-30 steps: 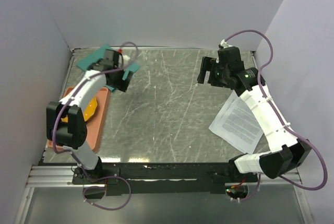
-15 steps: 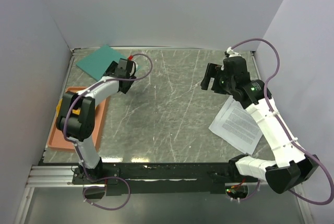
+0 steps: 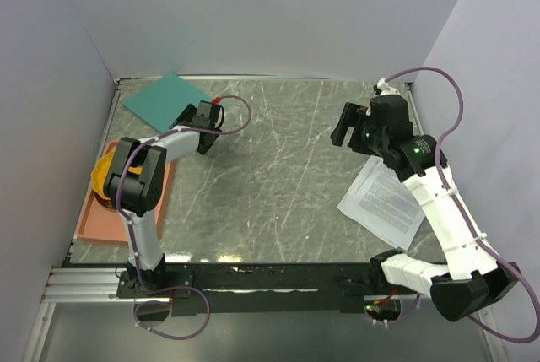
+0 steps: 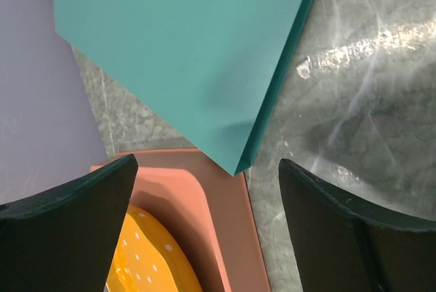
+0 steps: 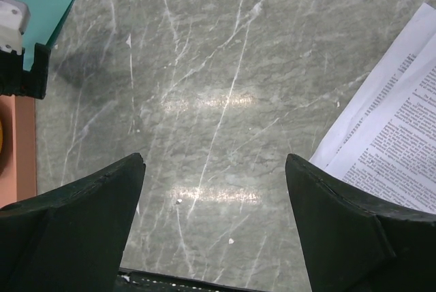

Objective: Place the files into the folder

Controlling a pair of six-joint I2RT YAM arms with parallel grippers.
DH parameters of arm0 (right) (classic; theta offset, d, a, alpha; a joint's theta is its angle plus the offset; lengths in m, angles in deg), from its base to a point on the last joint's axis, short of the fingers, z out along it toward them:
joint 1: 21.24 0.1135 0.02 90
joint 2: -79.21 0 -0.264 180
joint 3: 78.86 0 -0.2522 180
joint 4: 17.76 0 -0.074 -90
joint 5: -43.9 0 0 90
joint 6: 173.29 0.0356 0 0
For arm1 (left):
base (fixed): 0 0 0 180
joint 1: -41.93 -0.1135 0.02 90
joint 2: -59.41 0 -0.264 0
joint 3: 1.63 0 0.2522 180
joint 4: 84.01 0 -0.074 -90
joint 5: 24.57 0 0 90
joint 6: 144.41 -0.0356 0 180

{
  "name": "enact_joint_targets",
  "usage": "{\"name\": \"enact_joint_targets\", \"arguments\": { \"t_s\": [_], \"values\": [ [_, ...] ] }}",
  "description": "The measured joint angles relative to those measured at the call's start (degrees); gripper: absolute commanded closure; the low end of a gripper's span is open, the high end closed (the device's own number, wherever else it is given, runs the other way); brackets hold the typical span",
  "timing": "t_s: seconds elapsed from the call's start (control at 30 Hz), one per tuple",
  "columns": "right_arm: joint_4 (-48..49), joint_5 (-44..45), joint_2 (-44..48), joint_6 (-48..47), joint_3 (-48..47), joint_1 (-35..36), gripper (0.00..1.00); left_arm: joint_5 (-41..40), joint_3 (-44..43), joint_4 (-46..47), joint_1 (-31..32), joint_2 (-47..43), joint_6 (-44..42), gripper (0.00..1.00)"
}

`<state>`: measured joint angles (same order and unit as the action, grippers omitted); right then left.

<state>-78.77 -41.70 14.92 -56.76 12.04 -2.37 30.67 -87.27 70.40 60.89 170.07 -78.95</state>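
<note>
The teal folder (image 3: 164, 98) lies closed and flat at the table's far left corner; the left wrist view shows it (image 4: 184, 54) with its near corner over the tray rim. My left gripper (image 3: 205, 117) hangs just right of the folder, open and empty (image 4: 208, 220). The files (image 3: 386, 201) are white printed sheets lying flat at the right side; the right wrist view shows them (image 5: 392, 142) at its right edge. My right gripper (image 3: 346, 126) is open and empty (image 5: 214, 214), above bare table, beyond and left of the sheets.
A salmon-orange tray (image 3: 160, 197) lies along the left edge, holding an orange-yellow object (image 3: 103, 178), also seen in the left wrist view (image 4: 146, 258). White walls stand at the left, back and right. The table top is grey marbled.
My left gripper swung from over the folder to its right side, leaving the folder lying flat and uncovered. My right gripper moved a little to the right.
</note>
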Motion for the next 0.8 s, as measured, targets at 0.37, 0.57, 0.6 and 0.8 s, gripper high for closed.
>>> {"name": "enact_joint_targets", "arguments": {
  "t_s": [0.37, 0.57, 0.6, 0.8],
  "values": [
    [0.0, -0.5, 1.4, 0.9, 0.7, -0.5, 0.12, -2.2, 1.6, 4.9, 0.0, 3.1, -3.3, 0.17],
    [0.0, -0.9, 2.4, 1.3, 0.8, -0.8, 0.14, -3.3, 1.7, 6.8, 0.0, 3.7, -4.4, 0.28],
    [0.1, -1.0, 2.6, 1.4, 0.9, -0.8, 0.14, -3.5, 1.8, 7.2, 0.0, 3.7, -4.6, 0.29],
    [0.0, -1.1, 3.4, 1.9, 1.8, -0.8, 0.15, -4.7, 1.8, 9.4, 0.0, 4.9, -5.3, 0.34]
  ]
}}
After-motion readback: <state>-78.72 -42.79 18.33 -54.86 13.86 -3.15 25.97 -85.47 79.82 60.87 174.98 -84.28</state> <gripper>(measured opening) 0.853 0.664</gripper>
